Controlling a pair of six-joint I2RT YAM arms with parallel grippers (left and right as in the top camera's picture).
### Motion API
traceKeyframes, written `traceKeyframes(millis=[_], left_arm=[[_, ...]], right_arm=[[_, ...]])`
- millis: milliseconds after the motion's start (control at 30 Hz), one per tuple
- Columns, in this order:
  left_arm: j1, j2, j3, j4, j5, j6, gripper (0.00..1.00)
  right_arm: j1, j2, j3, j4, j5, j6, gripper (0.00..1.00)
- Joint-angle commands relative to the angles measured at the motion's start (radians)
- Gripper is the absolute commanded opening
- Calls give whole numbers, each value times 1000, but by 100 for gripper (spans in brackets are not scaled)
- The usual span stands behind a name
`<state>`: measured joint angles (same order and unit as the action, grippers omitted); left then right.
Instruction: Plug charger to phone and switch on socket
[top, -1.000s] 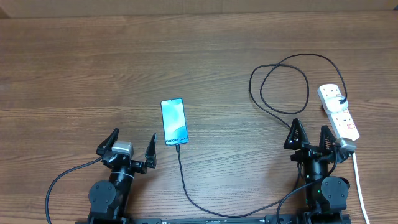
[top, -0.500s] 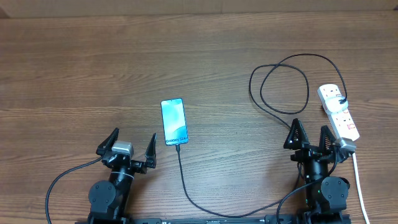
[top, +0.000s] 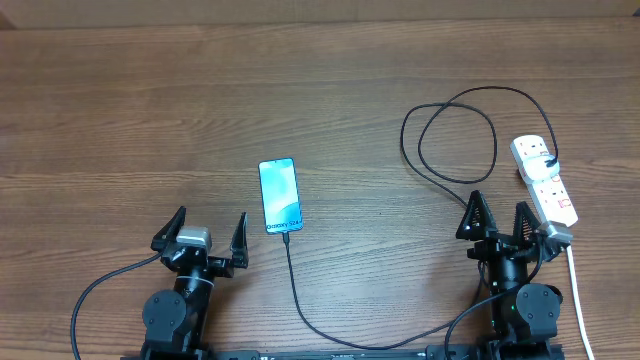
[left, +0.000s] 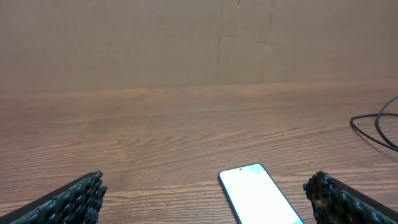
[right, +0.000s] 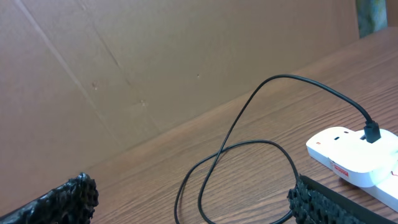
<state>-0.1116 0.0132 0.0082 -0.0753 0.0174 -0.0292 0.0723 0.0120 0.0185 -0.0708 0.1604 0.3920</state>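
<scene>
The phone (top: 280, 195) lies screen-up at the middle of the table, its cyan screen lit; it also shows in the left wrist view (left: 258, 193). The black charger cable (top: 295, 285) meets the phone's near end, runs toward the table front, and loops (top: 450, 135) at the right to a plug in the white socket strip (top: 545, 180). The loop (right: 249, 155) and strip (right: 351, 155) show in the right wrist view. My left gripper (top: 200, 235) is open and empty, left of the phone. My right gripper (top: 498, 220) is open and empty, beside the strip.
The strip's white cord (top: 578, 300) runs toward the table front at the far right. A brown cardboard wall (left: 186, 43) stands along the table's far edge. Black arm cables trail from both bases near the front edge.
The left gripper has shifted slightly left. Phone, cable, strip and right arm have not moved.
</scene>
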Motion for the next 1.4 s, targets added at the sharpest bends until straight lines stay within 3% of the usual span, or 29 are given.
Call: traceKeyframes(millis=[0,1367], left_arm=[[-5,-7,-3,-2,-21,3,100],[-5,-7,-3,-2,-21,3,100]], right_arm=[[-3,-9,-11,5,-2,-4,100],[-3,-9,-11,5,-2,-4,100]])
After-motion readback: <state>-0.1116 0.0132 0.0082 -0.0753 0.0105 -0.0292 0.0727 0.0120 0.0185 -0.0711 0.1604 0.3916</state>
